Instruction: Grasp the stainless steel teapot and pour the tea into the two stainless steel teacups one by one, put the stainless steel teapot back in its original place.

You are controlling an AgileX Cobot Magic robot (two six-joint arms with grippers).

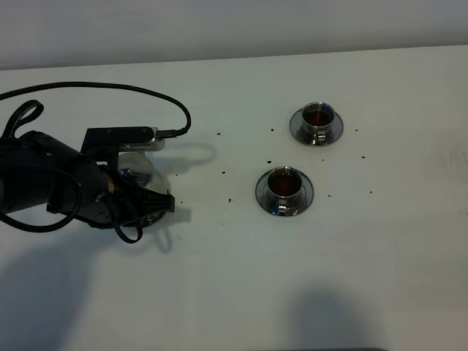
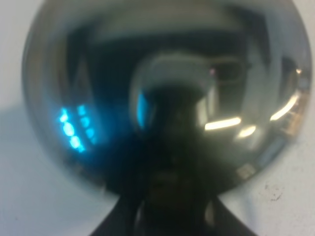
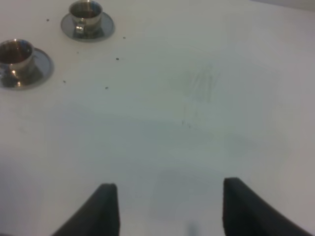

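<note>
Teapot (image 1: 140,167), the stainless steel one, sits at the left of the white table (image 1: 219,292), almost wholly covered by the left gripper (image 1: 150,201) and its black arm; only a shiny patch of the body shows. In the left wrist view the pot's domed lid (image 2: 167,98) fills the picture, and I cannot tell how the jaws stand. A black cable (image 1: 131,89) loops over the table behind the arm. 2 steel teacups (image 1: 316,121) (image 1: 284,186) stand on saucers well to the right, both holding dark tea, with dark specks (image 1: 269,161) scattered between. The right gripper (image 3: 167,206) hangs spread over bare table.
</note>
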